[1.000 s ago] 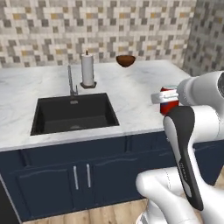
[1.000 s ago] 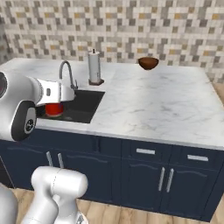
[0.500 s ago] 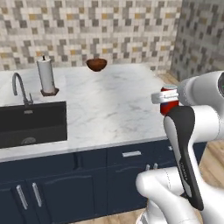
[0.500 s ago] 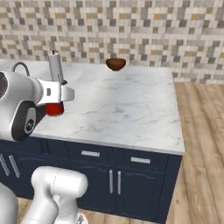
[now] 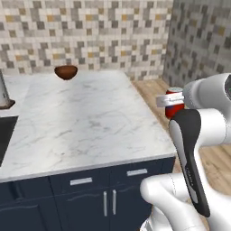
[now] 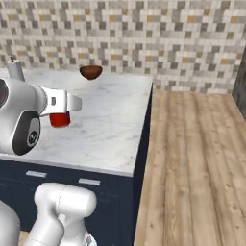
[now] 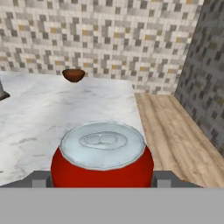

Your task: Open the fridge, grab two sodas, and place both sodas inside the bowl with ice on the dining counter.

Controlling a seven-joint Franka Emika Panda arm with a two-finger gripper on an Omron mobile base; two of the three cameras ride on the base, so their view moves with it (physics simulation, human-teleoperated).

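Observation:
My gripper (image 7: 103, 178) is shut on a red soda (image 7: 102, 157) with a silver top, its dark fingertips (image 7: 41, 179) pressed to the can's two sides. From the left base the soda (image 5: 173, 110) hangs beyond the dining counter's (image 5: 90, 122) right end, under the gripper (image 5: 171, 101). From the right base the soda (image 6: 59, 119) and gripper (image 6: 60, 113) appear over the dining counter (image 6: 113, 122). The reddish-brown bowl (image 5: 66, 72) (image 6: 91, 72) (image 7: 73, 75) sits at the slab's far edge, well apart from the can. The fridge is out of view.
A paper-towel holder (image 5: 3, 96) (image 6: 15, 70) stands at the counter's left, with a black sink corner (image 5: 4, 135) below it. Wooden floor (image 6: 192, 158) lies right of the counter, bounded by a dark grey wall (image 5: 203, 40). Navy cabinets (image 5: 94, 198) front the counter.
The whole scene has slid left as the base drove right: the sink and faucet left the picture and the counter's right end and floor came in. The soda stays gripped.

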